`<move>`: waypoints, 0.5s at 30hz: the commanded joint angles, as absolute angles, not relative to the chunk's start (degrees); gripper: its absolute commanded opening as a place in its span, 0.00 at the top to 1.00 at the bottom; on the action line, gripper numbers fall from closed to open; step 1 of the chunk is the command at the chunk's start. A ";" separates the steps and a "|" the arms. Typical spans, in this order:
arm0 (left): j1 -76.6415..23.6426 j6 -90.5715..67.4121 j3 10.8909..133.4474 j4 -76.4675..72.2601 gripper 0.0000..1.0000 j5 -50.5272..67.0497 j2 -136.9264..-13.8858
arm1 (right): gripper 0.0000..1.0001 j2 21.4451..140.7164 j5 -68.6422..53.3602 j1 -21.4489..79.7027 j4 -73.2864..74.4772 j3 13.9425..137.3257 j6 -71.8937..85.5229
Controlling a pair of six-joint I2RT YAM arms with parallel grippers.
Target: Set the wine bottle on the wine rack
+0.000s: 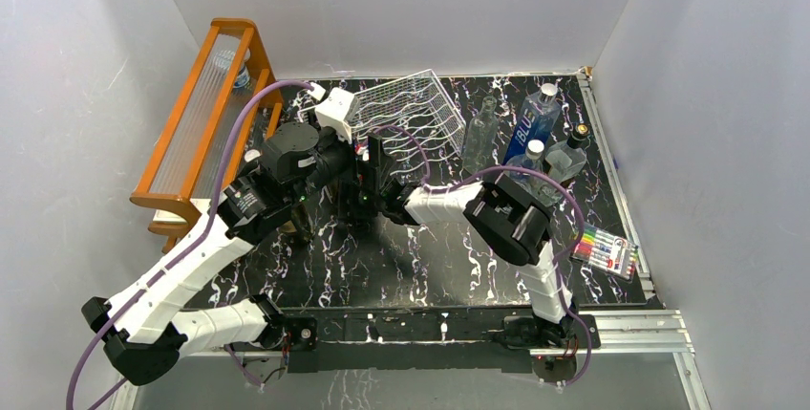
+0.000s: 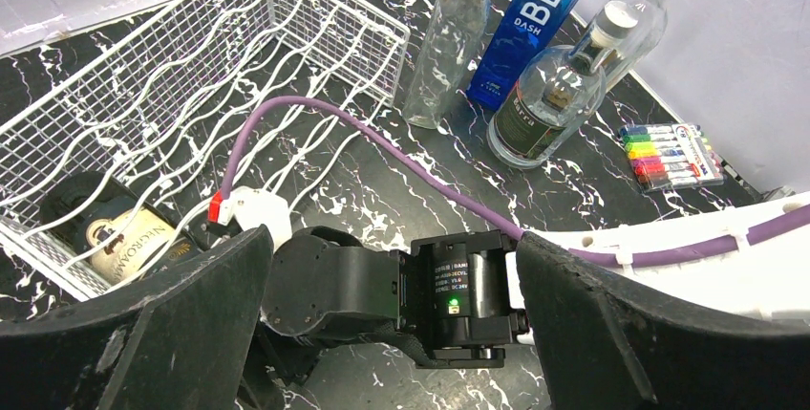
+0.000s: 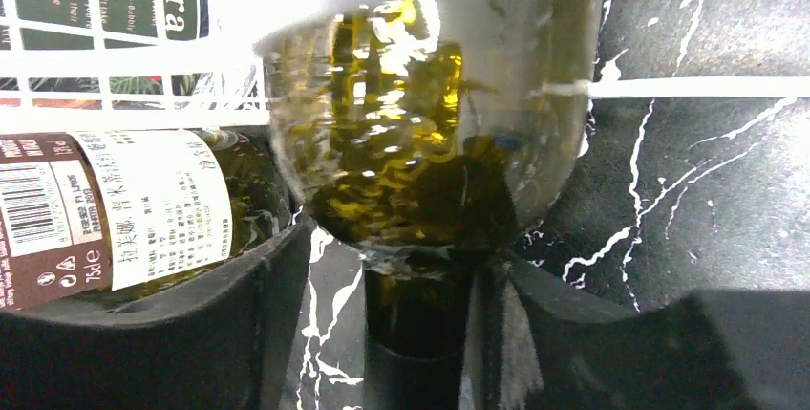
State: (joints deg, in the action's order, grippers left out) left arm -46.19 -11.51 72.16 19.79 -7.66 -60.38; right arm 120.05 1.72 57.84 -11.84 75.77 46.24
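The right pincer (image 3: 392, 295) is standing a little open around the thin neck of the wine bottle (image 3: 420, 142). The neck is sitting between the two black fingers (image 3: 239, 334). A strip of table is showing between one finger and the glass, so the pincer is not squeezing it.

The greenish-yellow bottle is pointing its neck back at the pincer. Its fat part is lying at the edge of the rack (image 1: 411, 109), and a blurry white bar of the rack is crossing just over it. I cannot tell if it is resting fully in a groove. Just to its left, a second bottle (image 3: 143, 209) with a white label is lying on its side.

The left pincer (image 2: 392, 248) is hanging wide open above the right arm and is holding nothing.

The rack is sitting at the far middle of the black table (image 1: 430, 267). A blue bottle (image 1: 535, 118) is standing at the far right among some clear ones. A pack of colored pens (image 1: 608, 250) is lying near the right edge. An orange wooden shelf (image 1: 205, 104) is standing at the far left.
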 commanded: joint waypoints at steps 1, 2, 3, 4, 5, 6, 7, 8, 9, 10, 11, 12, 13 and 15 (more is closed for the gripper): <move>-46.05 -11.25 73.53 20.21 0.02 -7.51 -58.82 | 0.27 115.98 4.61 58.15 -13.72 75.33 44.42; -46.05 -11.21 73.56 20.34 0.02 -7.62 -58.72 | 0.24 115.63 4.92 58.18 -13.37 75.17 44.31; -46.05 -11.12 73.61 20.45 0.02 -7.71 -58.69 | 0.21 115.32 5.15 58.14 -12.91 75.04 44.18; -46.05 -10.97 73.80 20.58 0.02 -7.79 -58.72 | 0.19 115.05 5.52 58.18 -12.30 74.98 44.13; -46.04 -10.86 74.09 20.76 0.02 -8.00 -58.79 | 0.16 114.74 6.06 58.18 -11.67 74.97 44.11; -46.05 -10.77 74.38 21.01 0.02 -8.27 -58.83 | 0.15 114.30 6.44 58.16 -11.35 74.71 44.12; -46.05 -10.69 74.73 21.15 0.02 -8.53 -58.85 | 0.12 113.81 6.80 58.16 -11.20 74.30 44.12; -46.05 -10.53 74.98 21.18 0.02 -8.75 -58.79 | 0.08 113.07 6.90 58.17 -11.23 73.76 44.26; -46.05 -10.28 75.24 21.18 0.02 -9.10 -58.75 | 0.05 112.30 7.08 58.18 -11.16 73.29 44.25; -46.05 -9.96 75.43 21.30 0.02 -9.42 -58.58 | 0.03 111.45 7.29 58.12 -10.85 72.96 44.22; -46.01 -9.49 75.68 21.58 0.02 -9.91 -58.40 | 0.02 110.51 7.44 58.14 -10.55 72.50 44.07; -46.05 -9.03 75.95 21.80 0.02 -10.54 -58.12 | 0.02 109.57 7.58 58.13 -10.31 71.98 44.04; -46.05 -8.52 76.16 22.07 0.02 -11.27 -57.80 | 0.02 108.46 7.76 58.18 -9.84 71.38 43.90; -46.05 -7.59 76.94 22.59 0.02 -12.55 -57.23 | 0.02 106.15 7.98 58.17 -9.39 69.74 43.91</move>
